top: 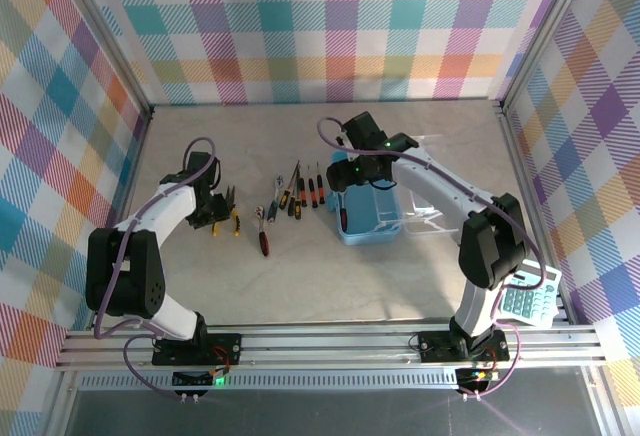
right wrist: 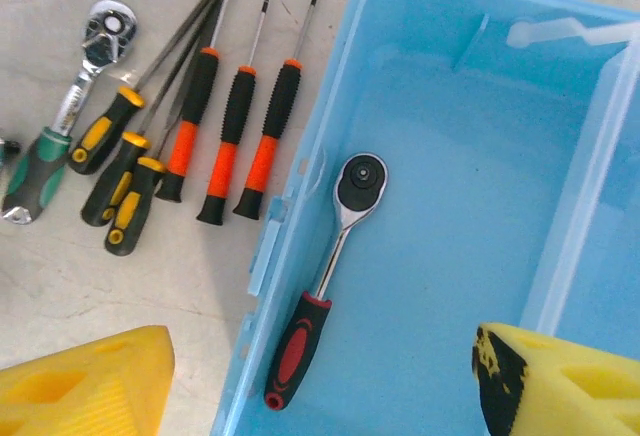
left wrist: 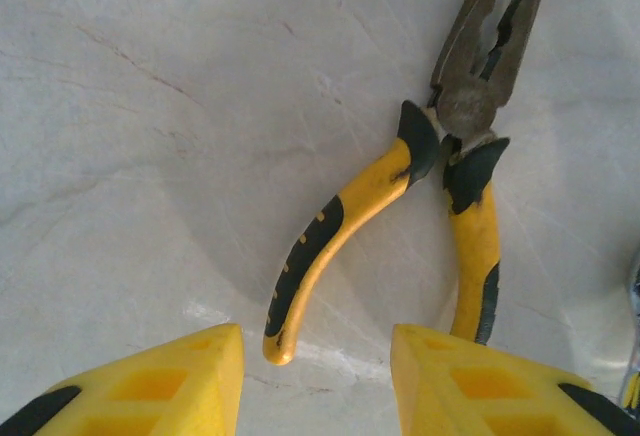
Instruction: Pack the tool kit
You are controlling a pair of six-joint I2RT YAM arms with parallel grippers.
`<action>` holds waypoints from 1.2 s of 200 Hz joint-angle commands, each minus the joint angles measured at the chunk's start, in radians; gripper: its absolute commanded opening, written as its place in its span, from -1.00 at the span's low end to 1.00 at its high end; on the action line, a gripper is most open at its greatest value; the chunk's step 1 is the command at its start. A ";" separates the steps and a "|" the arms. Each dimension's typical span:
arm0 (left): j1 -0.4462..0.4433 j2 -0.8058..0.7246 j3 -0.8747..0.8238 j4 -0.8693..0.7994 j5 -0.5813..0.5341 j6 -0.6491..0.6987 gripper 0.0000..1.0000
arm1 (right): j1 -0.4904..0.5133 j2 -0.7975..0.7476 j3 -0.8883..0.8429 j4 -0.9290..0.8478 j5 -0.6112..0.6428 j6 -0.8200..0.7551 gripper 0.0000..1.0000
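Yellow-handled pliers lie splayed at your left gripper's parted fingertips; close off-centre and you catch one handle, spinning them away.

A calculator lay well apart from the right claw, nearer and to its right. Beyond the claw stood checked walls.

The yellow-and-black-handled long-nose steel pliers lose their nose tips past the left wrist view's top edge, and one handle end sits behind a yellow finger of the left gripper. A blurred sliver at the right edge is perhaps another tool. The light blue translucent plastic case runs off the right wrist view's bottom and right edges.
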 commanded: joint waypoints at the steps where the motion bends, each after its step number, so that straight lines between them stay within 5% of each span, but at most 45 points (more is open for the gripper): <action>1: 0.001 0.047 0.000 0.012 0.015 0.019 -0.15 | -0.001 -0.052 0.016 -0.035 -0.014 -0.020 0.62; 71: 0.000 0.191 0.016 0.042 -0.027 0.028 -0.20 | -0.001 -0.082 -0.028 -0.023 -0.012 -0.010 0.69; 132: 0.001 0.213 0.030 0.052 0.018 0.039 -1.00 | -0.001 -0.109 -0.045 -0.018 -0.008 -0.011 0.78; 151: -0.001 0.196 0.041 0.037 0.012 0.040 -1.00 | -0.001 -0.123 -0.052 -0.021 -0.032 -0.022 1.00; 194: -0.045 0.041 0.119 -0.052 -0.044 0.033 -1.00 | -0.001 -0.148 -0.043 -0.007 -0.156 -0.045 0.98; 213: -0.058 -0.060 0.170 -0.082 0.028 0.032 -1.00 | 0.000 -0.166 -0.047 0.020 -0.246 -0.052 0.98; 240: -0.090 -0.167 0.211 -0.029 0.271 -0.003 -1.00 | 0.018 -0.187 -0.068 0.090 -0.354 -0.055 0.98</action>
